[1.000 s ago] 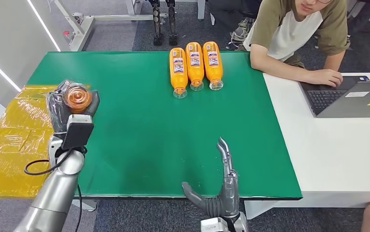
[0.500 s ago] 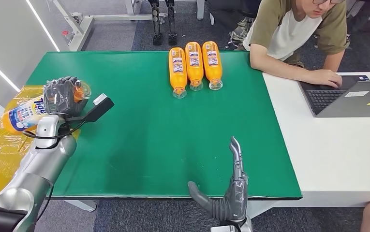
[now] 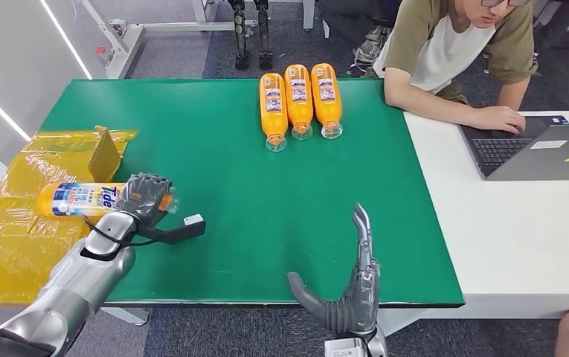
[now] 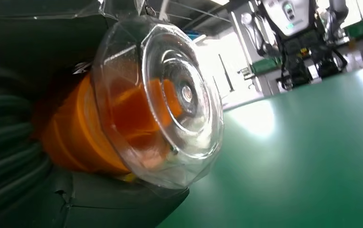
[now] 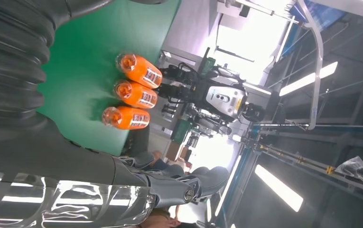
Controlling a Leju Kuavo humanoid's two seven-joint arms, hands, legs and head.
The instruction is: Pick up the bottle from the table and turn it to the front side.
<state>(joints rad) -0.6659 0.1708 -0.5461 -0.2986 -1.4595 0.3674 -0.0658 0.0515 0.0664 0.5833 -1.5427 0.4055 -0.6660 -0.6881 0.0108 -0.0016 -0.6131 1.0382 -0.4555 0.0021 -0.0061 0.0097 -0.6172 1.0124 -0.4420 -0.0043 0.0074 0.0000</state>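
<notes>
Green table (image 3: 214,186) under me. Left hand (image 3: 144,196) fingers wrapped round bottle (image 3: 80,199) near clear cap; rigid, slick plastic, probably liquid-heavy. Right hand (image 3: 348,294) fingers spread, empty.

bottle (image 3: 80,200) in my left hand (image 3: 141,196): glossy orange plastic, paper label | table mat (image 3: 251,201): matt green | sheet (image 3: 13,223) beside mat: crinkled shiny yellow film

Four orange bottles (image 3: 299,91), one laptop (image 3: 538,152)
</notes>
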